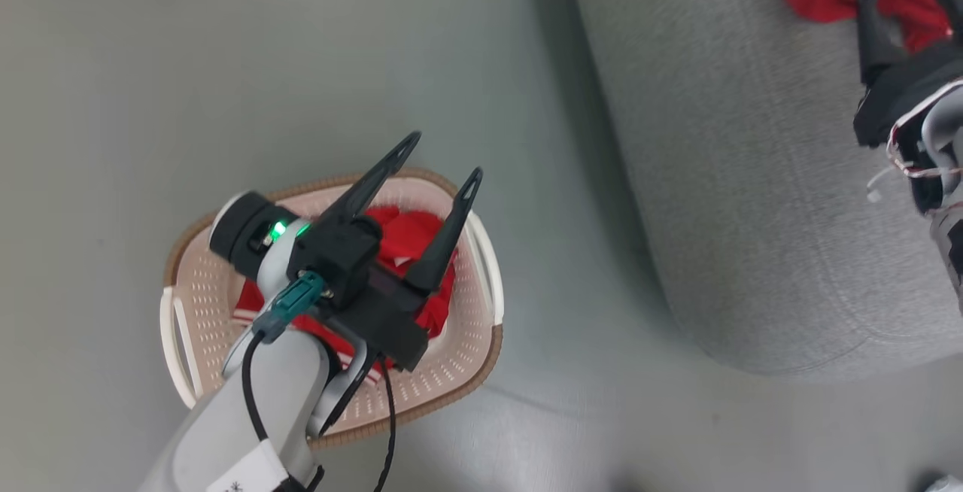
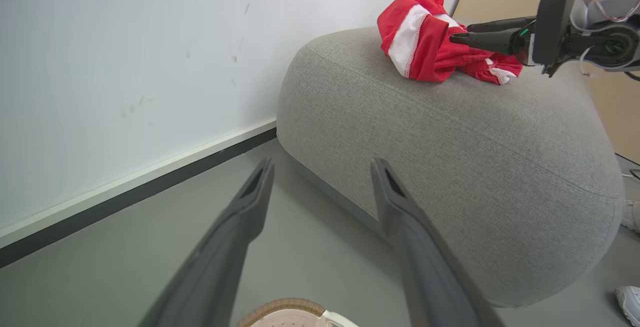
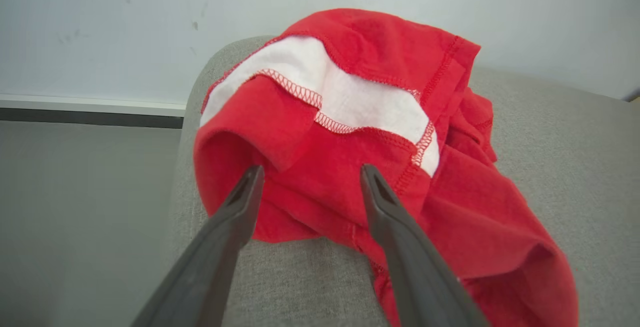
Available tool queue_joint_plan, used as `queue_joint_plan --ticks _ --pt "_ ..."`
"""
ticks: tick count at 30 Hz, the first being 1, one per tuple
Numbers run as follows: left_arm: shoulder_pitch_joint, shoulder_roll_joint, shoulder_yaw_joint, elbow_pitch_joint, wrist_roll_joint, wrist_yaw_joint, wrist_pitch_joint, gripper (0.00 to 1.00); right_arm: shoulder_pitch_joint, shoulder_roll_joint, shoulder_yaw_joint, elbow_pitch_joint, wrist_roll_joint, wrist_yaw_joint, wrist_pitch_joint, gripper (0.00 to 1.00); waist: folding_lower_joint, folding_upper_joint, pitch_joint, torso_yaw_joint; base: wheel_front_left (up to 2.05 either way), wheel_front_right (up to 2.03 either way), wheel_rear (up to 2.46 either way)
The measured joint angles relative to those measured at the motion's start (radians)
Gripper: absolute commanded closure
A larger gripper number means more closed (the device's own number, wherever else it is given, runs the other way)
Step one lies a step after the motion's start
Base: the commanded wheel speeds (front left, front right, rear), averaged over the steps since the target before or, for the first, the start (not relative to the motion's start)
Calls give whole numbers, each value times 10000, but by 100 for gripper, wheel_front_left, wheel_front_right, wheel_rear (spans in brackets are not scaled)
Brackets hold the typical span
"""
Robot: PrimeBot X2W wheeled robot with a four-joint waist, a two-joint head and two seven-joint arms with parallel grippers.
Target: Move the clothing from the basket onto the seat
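Right pincer [image 3: 311, 167] spread, empty | left pincer [image 1: 445, 153] spread, empty | clothing [image 3: 465, 217] slants across seat [image 3: 550, 127], white band [image 3: 350, 92] near far end

We see bright, even light; a soft shadow darkens the floor [image 1: 557, 138] just beside the seat [image 1: 752, 176], whose weave blurs in the head view.

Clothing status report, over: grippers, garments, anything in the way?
Left gripper open, above the basket. Right gripper open, astride a red garment lying on the seat. More clothing in basket. No obstruction seen.
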Motion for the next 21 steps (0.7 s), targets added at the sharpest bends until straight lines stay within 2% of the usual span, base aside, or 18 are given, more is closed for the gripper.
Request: queue_joint_plan --ticks 13,21 --pt "735 -184 495 934 -598 35 -723 0 743 318 138 -205 -67 159 -13 0 -1 -2 -1597 -127 0 0 0" --pt "1658 -63 1147 1465 -966 382 -943 0 1770 1034 107 -926 130 205 -13 0 -2 -2 -2746 93 0 0 0"
